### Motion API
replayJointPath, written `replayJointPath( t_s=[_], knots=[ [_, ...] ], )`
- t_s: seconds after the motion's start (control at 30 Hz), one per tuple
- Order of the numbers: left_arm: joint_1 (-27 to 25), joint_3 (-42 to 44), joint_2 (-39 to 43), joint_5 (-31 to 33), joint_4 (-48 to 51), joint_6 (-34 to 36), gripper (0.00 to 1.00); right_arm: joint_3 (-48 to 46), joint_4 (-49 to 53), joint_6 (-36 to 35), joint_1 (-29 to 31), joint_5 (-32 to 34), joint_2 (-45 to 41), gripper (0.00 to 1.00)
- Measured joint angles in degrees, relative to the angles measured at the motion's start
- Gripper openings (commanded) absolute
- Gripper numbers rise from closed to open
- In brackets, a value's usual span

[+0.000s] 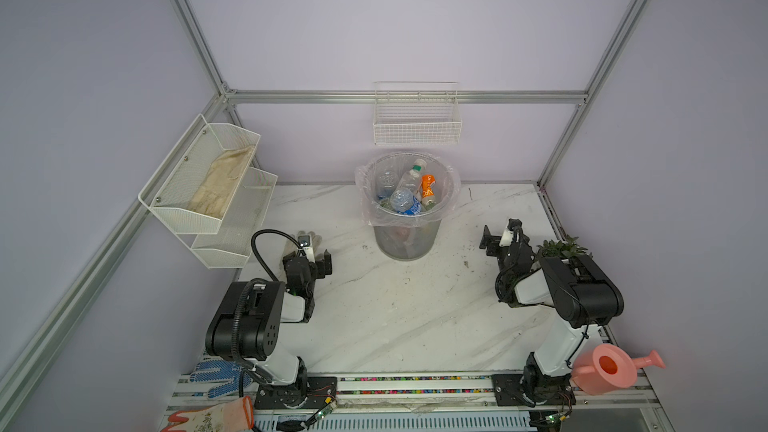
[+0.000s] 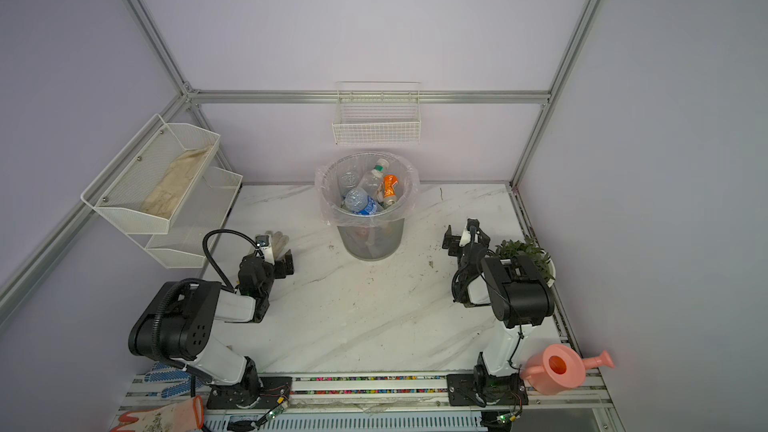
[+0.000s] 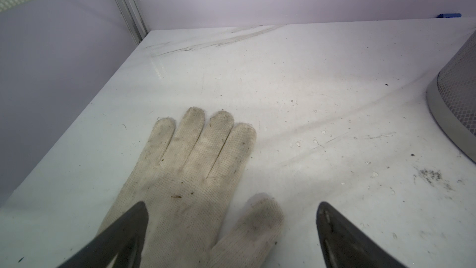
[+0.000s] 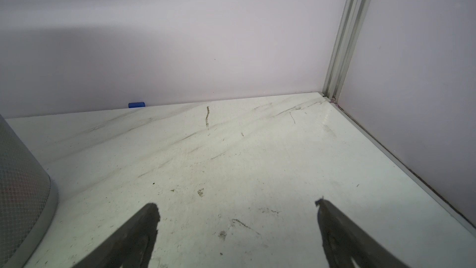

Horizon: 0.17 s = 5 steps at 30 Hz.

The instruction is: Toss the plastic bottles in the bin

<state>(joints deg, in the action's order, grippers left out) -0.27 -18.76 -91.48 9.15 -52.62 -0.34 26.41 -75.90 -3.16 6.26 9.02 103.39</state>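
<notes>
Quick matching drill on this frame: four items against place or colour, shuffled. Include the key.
Items:
1. watering can
2. orange-labelled bottle
3. knit glove
4. potted plant

Matches:
a. inside the bin
b. green
c. pink
d. flat on the table, partly under the left gripper

Pairs: 1-c, 2-a, 3-d, 4-b
</notes>
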Motion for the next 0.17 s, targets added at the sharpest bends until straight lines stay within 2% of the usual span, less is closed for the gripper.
replayJointPath(
  t_s=[0.17],
  knots=[
    [0.0, 0.0, 0.0, 0.0, 0.0, 0.0, 1.0, 0.0, 0.1, 0.0, 0.0, 0.0, 0.0, 0.97]
  ],
)
